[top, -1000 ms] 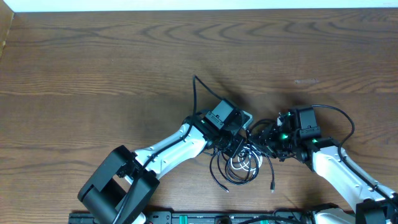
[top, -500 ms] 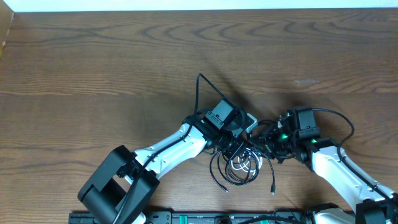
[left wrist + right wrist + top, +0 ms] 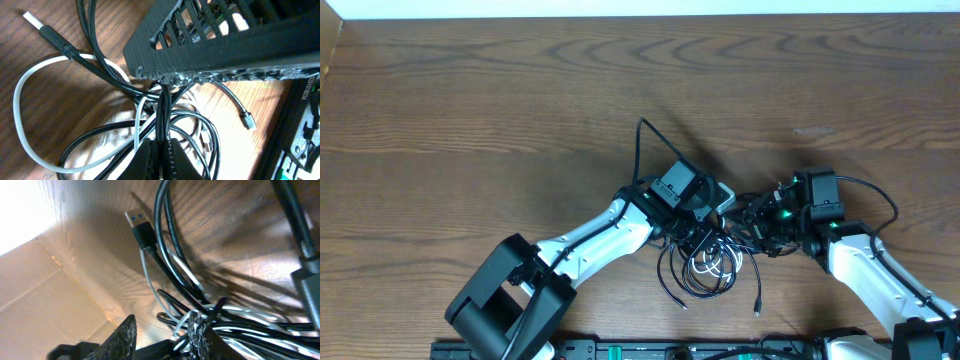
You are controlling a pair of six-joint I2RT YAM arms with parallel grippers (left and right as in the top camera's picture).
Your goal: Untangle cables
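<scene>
1. Our left pincer is pressed together on one strand of the black cables, right where several strands cross under the wrist.
2. Our right pincer stands partly spread at the other side of the same knot. Strands run past one finger, and we cannot tell whether any is truly gripped.
3. All the cords lie in one heap between the two pincers, close to the table edge on the robot's side, right of its middle. One black end strays toward the far edge.
4. We judge them light and limp, with smooth round jackets that may slip through a pinch. The loops look springy, and a hard pull would likely tighten the knot. The best hold is probably just behind a stiff end such as the USB plug.
5. The white cable is thinner and sweeps in a wide curve through the glossy black loops. The plug tips are bright metal, and the table is dark, strongly grained wood.
</scene>
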